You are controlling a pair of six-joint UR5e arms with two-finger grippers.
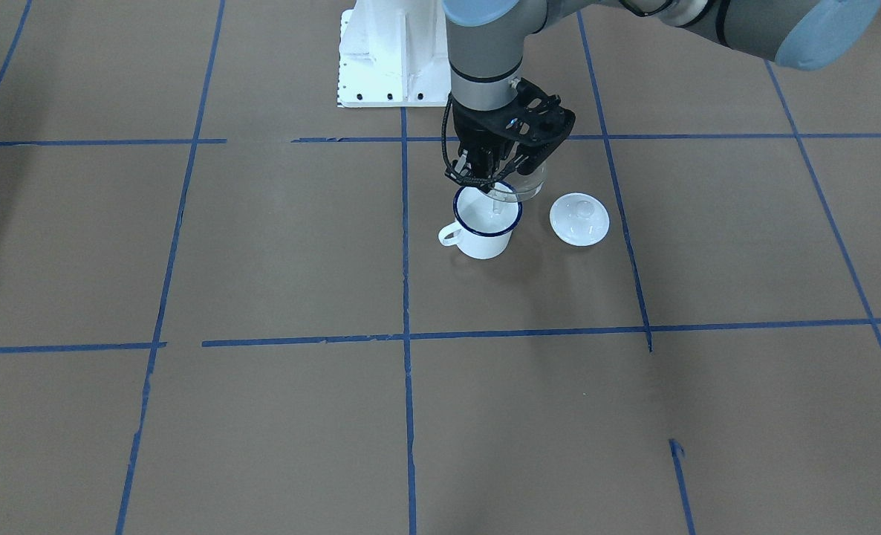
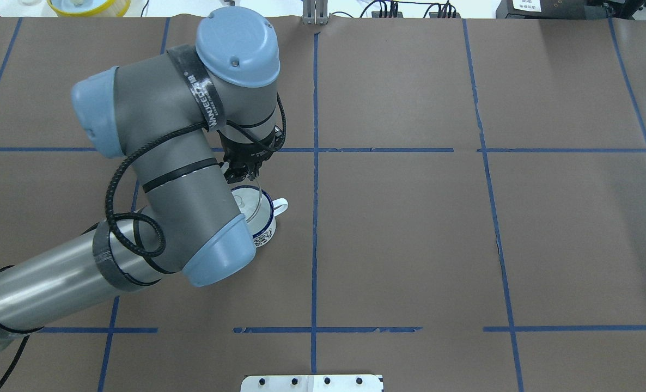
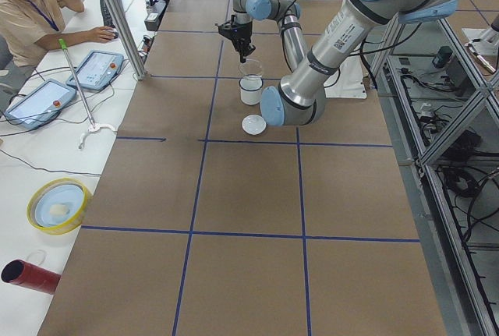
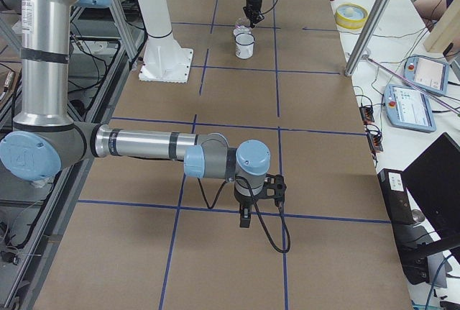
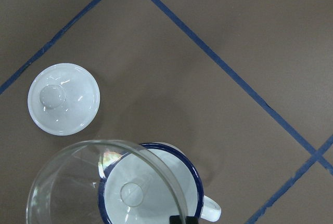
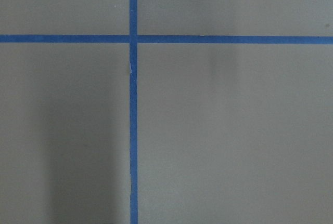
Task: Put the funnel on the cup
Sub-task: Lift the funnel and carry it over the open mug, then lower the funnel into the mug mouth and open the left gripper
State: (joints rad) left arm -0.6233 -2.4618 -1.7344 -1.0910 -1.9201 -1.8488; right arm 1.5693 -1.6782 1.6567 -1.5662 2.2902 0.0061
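The white mug with a dark blue rim (image 1: 481, 241) stands upright on the brown table, its handle toward the robot's right. My left gripper (image 1: 485, 178) is shut on the rim of the clear funnel (image 1: 524, 190) and holds it just above the mug. The funnel sits off-centre toward the lid side, and its spout hangs over the mug's opening. In the left wrist view the funnel (image 5: 67, 193) overlaps the mug (image 5: 193, 177). My right gripper (image 4: 246, 216) hangs low over bare table far from the mug, and it is open.
A round white knobbed lid (image 1: 579, 218) lies on the table just beside the mug. The robot's white base plate (image 1: 388, 59) is behind it. An operator (image 3: 31, 8) sits at a side table with tablets beyond the table's far edge.
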